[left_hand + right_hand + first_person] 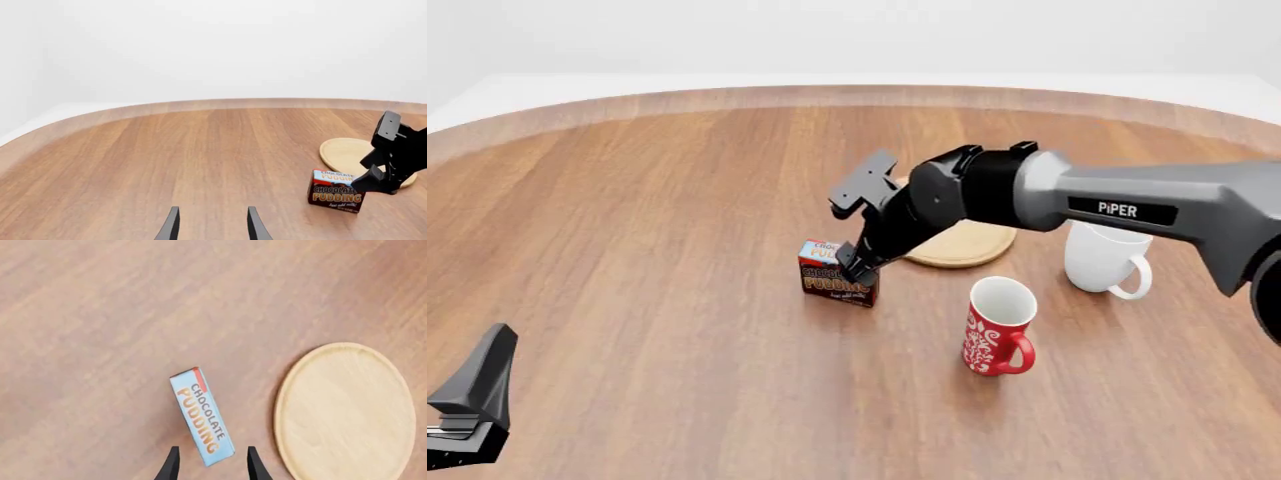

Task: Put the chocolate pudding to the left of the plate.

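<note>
Hanging over the chocolate pudding [201, 416], my right gripper [209, 463] has its fingers spread a little wider than the carton's blue top, one on each side; whether they touch it I cannot tell. It stands upright on the table [667, 220], just left of the plate [347, 410]. My left gripper [211, 225] is parted, holding nothing.
</note>
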